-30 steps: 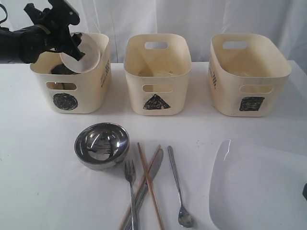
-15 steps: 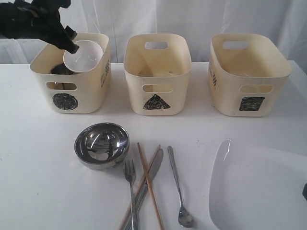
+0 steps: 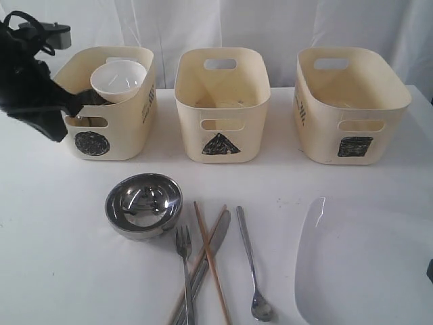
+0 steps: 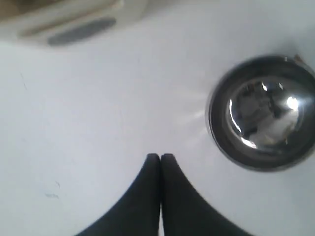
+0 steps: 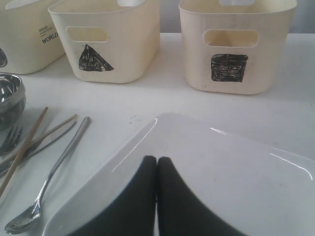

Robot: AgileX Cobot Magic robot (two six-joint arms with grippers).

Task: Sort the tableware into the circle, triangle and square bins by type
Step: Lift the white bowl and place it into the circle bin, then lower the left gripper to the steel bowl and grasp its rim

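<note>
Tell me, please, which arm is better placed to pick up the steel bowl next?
Probably left: the left pincer, shut and empty, hangs beside the shiny steel bowl, while the right pincer sits over the large white plate, beyond the long spoon.

The left arm was bulky and matte black, with a thin black cable looped above it and a small grey block on top. The left gripper and right gripper each had smooth black jaws tapering to rounded tips.
</note>
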